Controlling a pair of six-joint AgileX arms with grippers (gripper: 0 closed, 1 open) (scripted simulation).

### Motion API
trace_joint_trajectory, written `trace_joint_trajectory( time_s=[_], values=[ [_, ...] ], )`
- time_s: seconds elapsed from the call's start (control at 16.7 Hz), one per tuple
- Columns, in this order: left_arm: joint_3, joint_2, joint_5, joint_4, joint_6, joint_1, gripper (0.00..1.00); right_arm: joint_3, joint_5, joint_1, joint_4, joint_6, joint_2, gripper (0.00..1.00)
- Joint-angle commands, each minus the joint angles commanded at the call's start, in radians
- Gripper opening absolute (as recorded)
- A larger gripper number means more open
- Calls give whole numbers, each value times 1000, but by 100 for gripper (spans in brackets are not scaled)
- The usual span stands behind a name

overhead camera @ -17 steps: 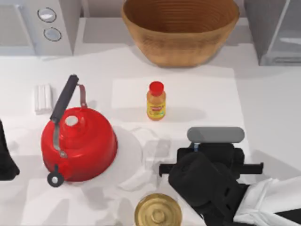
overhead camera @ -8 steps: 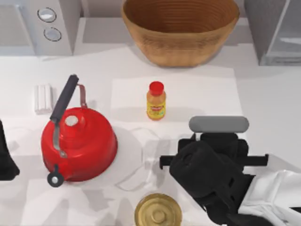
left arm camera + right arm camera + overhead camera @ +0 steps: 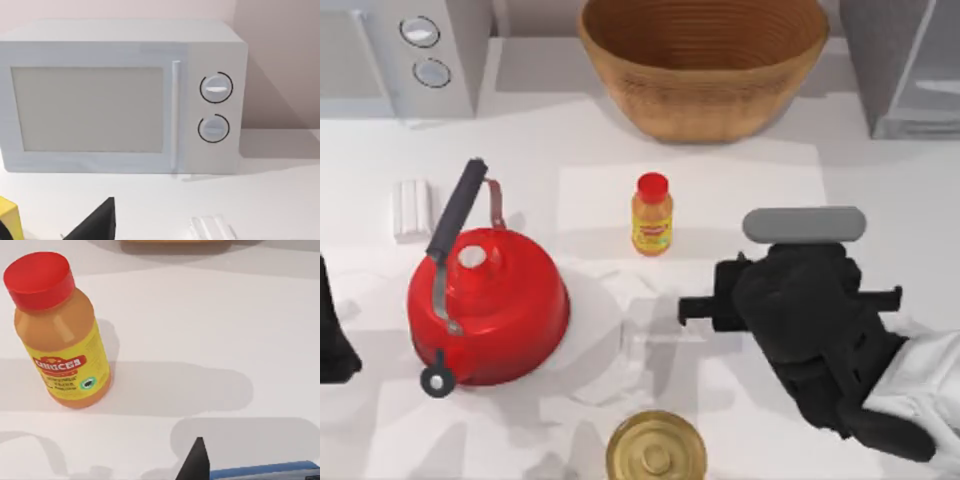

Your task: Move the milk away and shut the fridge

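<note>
White desk (image 3: 880, 190), fridge (image 3: 905, 65) at its far right corner.
My right gripper (image 3: 790, 290) hovers right of the orange bottle (image 3: 651, 214), apparently clamped on the milk (image 3: 262, 471); left arm (image 3: 332, 330) parked at the left edge.

Kettle (image 3: 488, 305) red; juice bottle (image 3: 652, 215) orange, red cap; basket (image 3: 703, 62) tan; microwave (image 3: 120, 95) pale grey.

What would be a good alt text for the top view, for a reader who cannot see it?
The right arm's pincer hangs over the white table, right of an upright orange juice bottle. A red kettle stands left, a wicker basket behind, the grey fridge at the far right corner.
</note>
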Motion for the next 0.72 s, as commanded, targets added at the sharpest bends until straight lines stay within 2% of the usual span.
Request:
trace_joint_trajectory(
  time_s=[0.42,0.72],
  values=[
    [0,0,0,0,0,0,100,-128,-339,-424,365,-300,-44,0],
    [0,0,0,0,0,0,100,-195,-541,-722,648,-453,-94,0]
  ],
)
